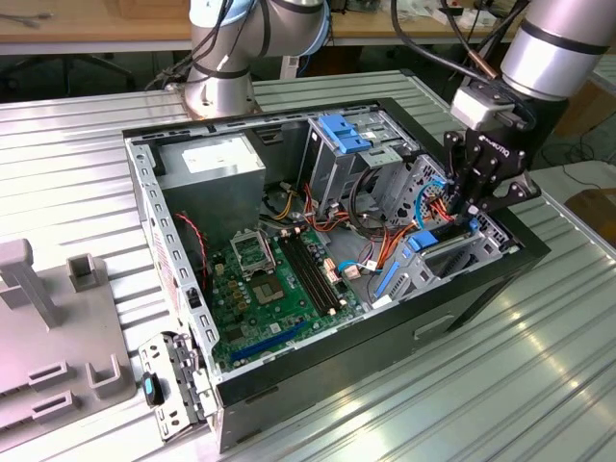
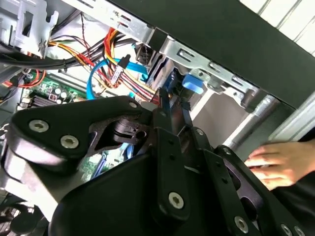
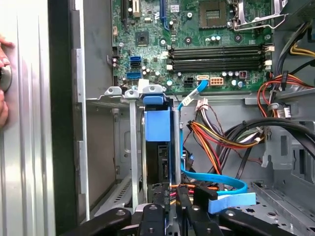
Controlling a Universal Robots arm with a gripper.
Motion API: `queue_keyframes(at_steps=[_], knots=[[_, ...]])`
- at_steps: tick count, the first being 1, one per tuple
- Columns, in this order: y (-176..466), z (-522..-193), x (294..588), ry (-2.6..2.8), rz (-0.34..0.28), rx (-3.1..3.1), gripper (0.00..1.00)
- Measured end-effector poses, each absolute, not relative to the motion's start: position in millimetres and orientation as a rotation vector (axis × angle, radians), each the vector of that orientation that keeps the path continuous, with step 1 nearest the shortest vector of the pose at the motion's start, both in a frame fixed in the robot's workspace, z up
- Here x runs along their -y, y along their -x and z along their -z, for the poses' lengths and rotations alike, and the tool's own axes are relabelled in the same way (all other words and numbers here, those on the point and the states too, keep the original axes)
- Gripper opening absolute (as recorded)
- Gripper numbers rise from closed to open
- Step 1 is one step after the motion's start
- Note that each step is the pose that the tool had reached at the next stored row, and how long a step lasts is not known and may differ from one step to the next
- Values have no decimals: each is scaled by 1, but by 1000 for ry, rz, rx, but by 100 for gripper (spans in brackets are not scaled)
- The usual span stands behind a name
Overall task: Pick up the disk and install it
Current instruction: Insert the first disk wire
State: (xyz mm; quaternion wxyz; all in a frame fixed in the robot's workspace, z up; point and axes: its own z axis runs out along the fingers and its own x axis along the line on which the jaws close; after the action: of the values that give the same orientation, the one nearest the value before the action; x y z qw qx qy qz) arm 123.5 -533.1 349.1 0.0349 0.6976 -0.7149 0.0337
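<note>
The disk (image 3: pixel 157 125), dark-bodied with a bright blue caddy rail, stands on edge in the metal bay at the case's front wall. In the exterior view, the disk (image 1: pixel 416 246) shows as blue low in the cage on the exterior view's right. My gripper (image 1: pixel 469 214) hangs straight over it. In both wrist views the black fingers sit close together at the disk's near end, the gripper (image 3: pixel 171 194) slightly open. The caddy's blue tab (image 2: pixel 191 82) shows just beyond the gripper (image 2: pixel 174 110).
The open computer case (image 1: pixel 183 289) holds a green motherboard (image 1: pixel 269 279), a power supply (image 1: pixel 217 164), a blue bracket (image 1: pixel 344 133) atop the drive cage, and cable bundles (image 3: pixel 221 137). A blue data cable (image 3: pixel 216 179) loops beside the bay. A person's hand (image 2: pixel 275 162) rests outside the case wall.
</note>
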Motion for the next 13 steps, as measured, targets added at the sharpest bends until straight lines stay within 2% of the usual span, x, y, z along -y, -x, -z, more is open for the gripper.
queue_keyframes(at_steps=[4,5,6,7,13], knots=[[-124,-349,533,-2144,-103,2197,23],[-124,-349,533,-2144,-103,2197,16],[-124,-349,533,-2144,-103,2197,16],[-124,-349,533,-2144,-104,2197,11],[-124,-349,533,-2144,-103,2197,11]])
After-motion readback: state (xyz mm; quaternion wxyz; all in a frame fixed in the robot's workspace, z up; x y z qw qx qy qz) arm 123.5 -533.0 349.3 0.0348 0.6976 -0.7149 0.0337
